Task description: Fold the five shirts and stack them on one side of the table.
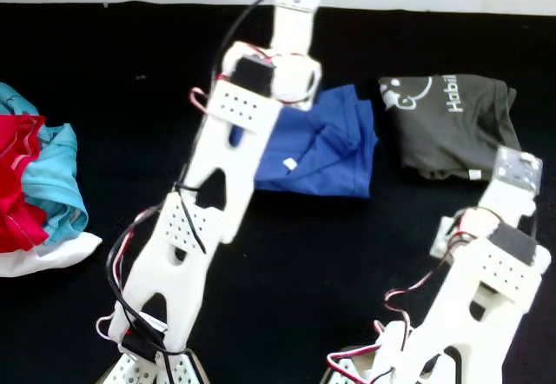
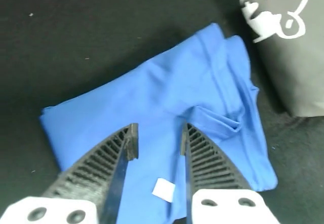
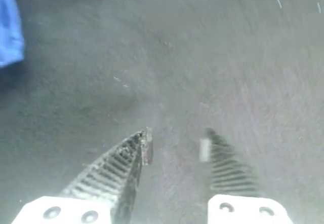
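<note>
Nearest the arms' bases, the right fingers [image 3: 124, 168] hang over bare black worktop [image 3: 212, 57], parted a moderate way and holding nothing. Further out, the left fingers [image 2: 114, 158] hover above the blue shirt [image 2: 152, 97], also parted with nothing between them, over its middle beside a small white label [image 2: 163, 188].

The blue shirt lies roughly folded at the middle of the high view, with a rumpled ridge on one side. A dark grey shirt [image 1: 452, 123] with white print lies folded near it, in the upper right, apart and not stacked. At the left edge a red, teal and white heap of shirts [image 1: 35, 184] sits unfolded.

The likely trouble is the pick-up. If the fingers close on the top layer alone, the fold could fall open as the shirt lifts. A drag towards the grey shirt could also rumple both, since loose cloth catches on the worktop.
</note>
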`<action>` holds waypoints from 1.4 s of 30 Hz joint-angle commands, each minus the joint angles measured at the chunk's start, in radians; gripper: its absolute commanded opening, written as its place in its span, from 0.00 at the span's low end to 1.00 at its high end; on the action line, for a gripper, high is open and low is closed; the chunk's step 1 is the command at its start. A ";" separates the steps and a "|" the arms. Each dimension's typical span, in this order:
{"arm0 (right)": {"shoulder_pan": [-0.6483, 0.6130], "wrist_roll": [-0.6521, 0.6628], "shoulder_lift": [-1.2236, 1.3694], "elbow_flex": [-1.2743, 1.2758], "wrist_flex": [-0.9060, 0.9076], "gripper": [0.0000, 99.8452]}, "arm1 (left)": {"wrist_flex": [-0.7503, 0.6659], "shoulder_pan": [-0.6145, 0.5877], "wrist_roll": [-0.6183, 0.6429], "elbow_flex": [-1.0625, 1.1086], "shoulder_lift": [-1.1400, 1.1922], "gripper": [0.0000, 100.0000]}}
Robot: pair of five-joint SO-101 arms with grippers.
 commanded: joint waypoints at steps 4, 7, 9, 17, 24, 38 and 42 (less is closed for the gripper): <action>-0.211 -0.035 0.048 -0.183 -0.096 0.03 | 0.167 -0.087 0.006 -0.036 -0.019 0.14; -0.288 -0.084 0.173 -0.326 -0.082 0.03 | 0.296 -0.137 0.009 -0.064 -0.018 0.03; -0.338 -0.104 0.294 -0.447 -0.030 0.03 | 0.290 -0.194 0.015 -0.041 -0.021 0.02; -0.521 -0.135 0.754 -0.943 0.136 0.03 | 0.296 -0.377 0.044 0.269 -0.151 0.01; -0.685 -0.137 1.078 -1.294 0.251 0.03 | 0.192 -0.460 0.044 0.817 -0.487 0.01; -0.796 -0.137 1.458 -1.762 0.338 0.03 | -0.763 -0.524 0.046 1.854 -0.753 0.01; -0.826 -0.132 1.524 -1.776 0.338 0.03 | -0.769 -0.524 0.048 1.854 -0.751 0.01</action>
